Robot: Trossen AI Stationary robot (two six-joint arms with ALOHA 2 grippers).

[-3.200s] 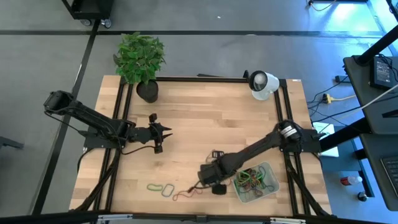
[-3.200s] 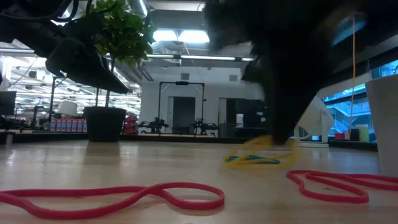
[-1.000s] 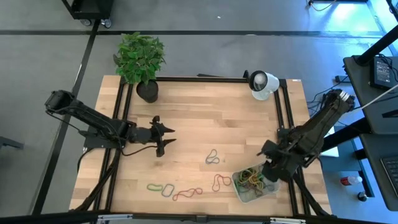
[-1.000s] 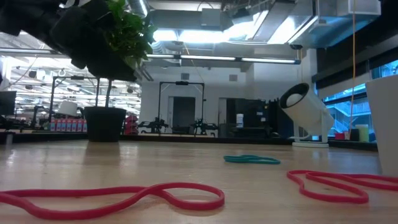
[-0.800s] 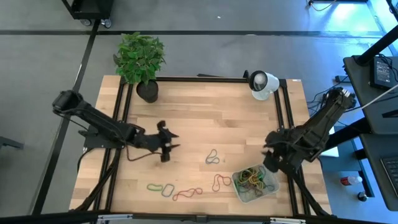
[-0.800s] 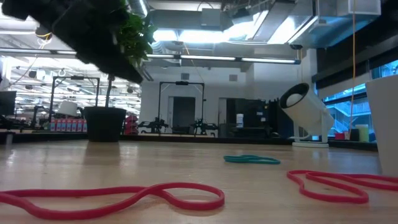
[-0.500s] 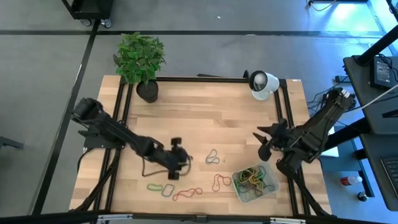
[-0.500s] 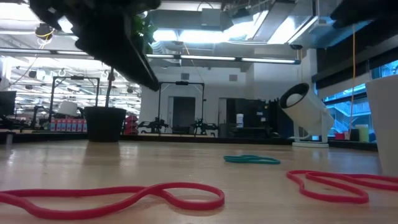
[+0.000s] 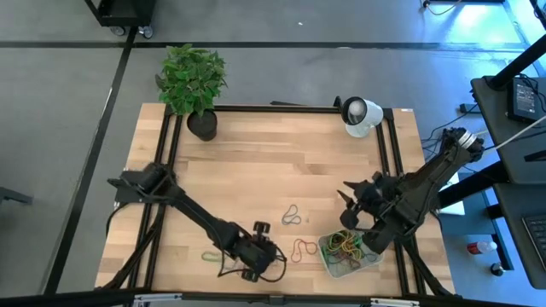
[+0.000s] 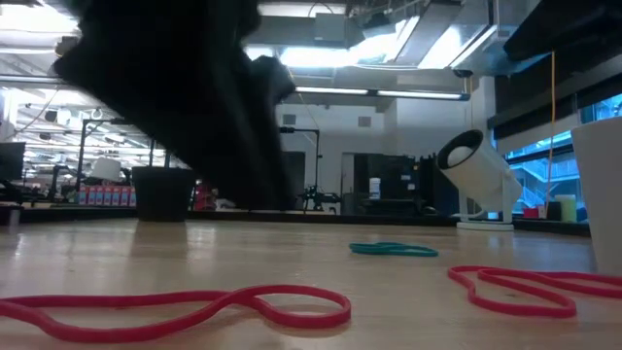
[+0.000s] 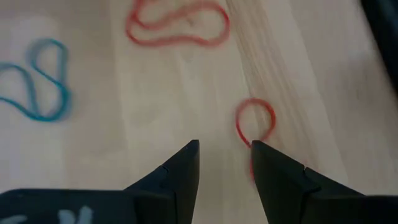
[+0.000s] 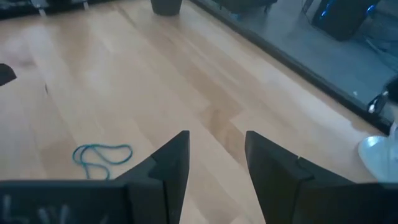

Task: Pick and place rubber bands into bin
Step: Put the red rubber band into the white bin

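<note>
The left claw (image 9: 256,256) hangs low over the table's (image 9: 256,162) near edge, at about six o'clock from the table's middle, its fingers apart with nothing between them. A long red rubber band (image 11: 255,124) lies just past its fingertips, running on from them, with a red one (image 11: 177,25) and a teal one (image 11: 37,78) farther off. The bin (image 9: 350,256), already holding a tangle of bands, sits toward three o'clock from this claw; the right claw (image 9: 351,205) waits above it, fingers apart and empty, so the left arm looks nearer to the loose bands.

No legible text or labels anywhere
</note>
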